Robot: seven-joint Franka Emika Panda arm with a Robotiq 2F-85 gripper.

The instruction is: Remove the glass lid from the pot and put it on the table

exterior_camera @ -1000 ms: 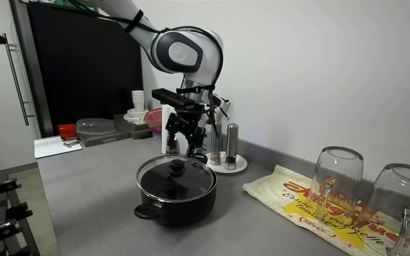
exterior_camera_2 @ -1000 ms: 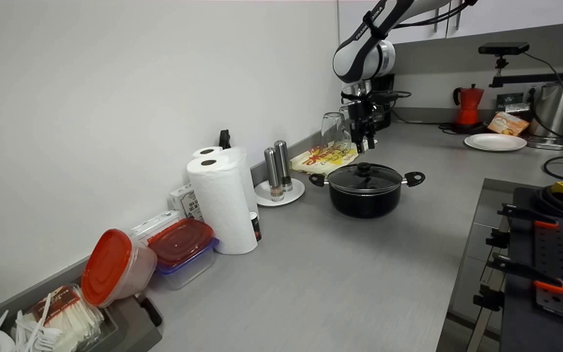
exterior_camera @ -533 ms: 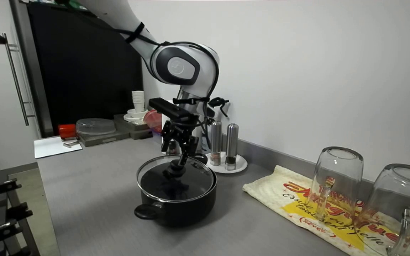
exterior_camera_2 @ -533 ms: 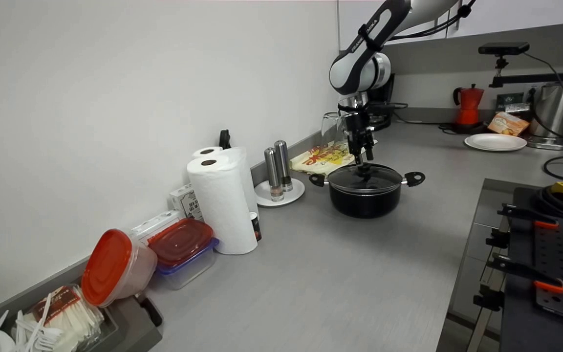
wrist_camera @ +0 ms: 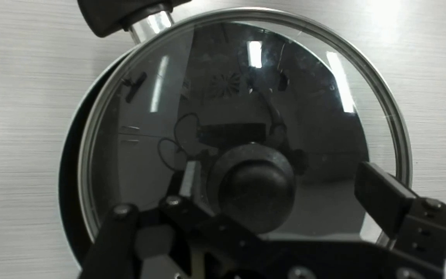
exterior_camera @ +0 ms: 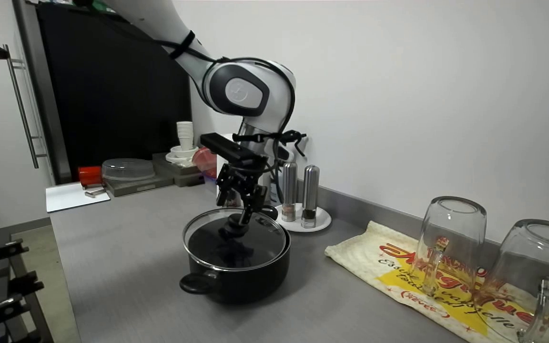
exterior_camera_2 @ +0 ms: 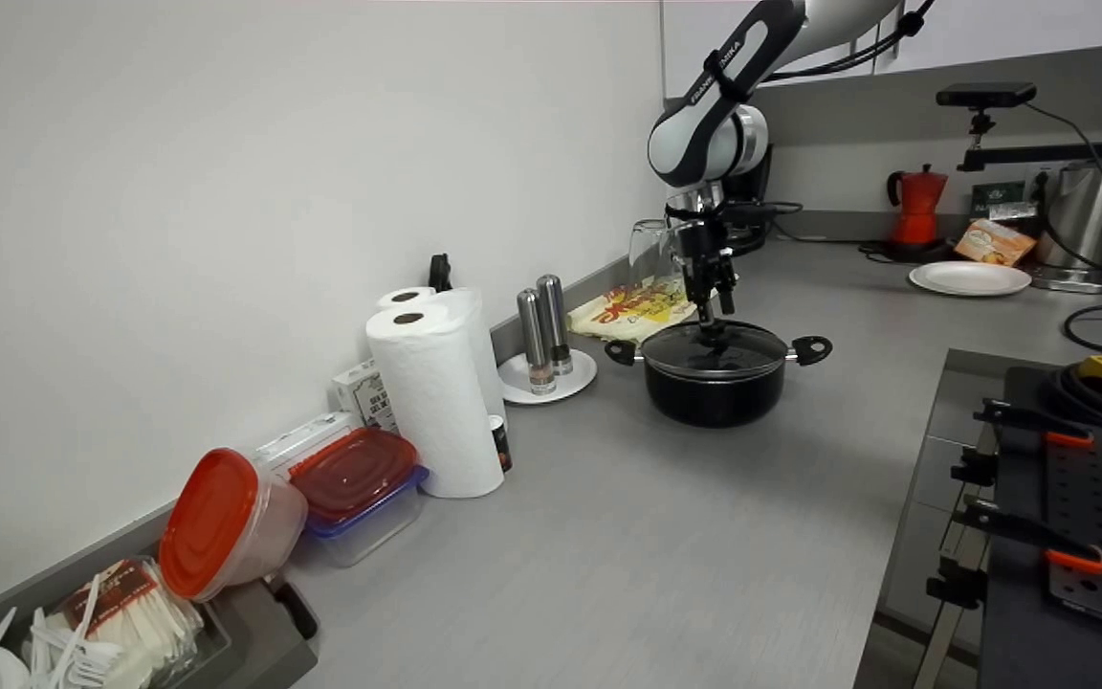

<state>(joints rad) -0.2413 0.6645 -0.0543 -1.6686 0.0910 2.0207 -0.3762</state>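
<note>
The glass lid lies on the black pot, set a little off-centre; it also shows in an exterior view. In the wrist view the lid leaves a dark gap at the left, inside the pot's rim. The pot stands on the grey table. My gripper is open just above the lid. Its fingers are on either side of the black knob, the left finger close to it, the right finger well apart. The gripper shows in both exterior views.
Two mills stand on a white plate beside the pot. Upturned glasses stand on the patterned cloth. Paper towel rolls and food boxes line the wall. The pot's handle sticks out sideways.
My open gripper has come down from above the lid to the knob, then shifted very slightly over the last half second. The lid and pot have not moved.
</note>
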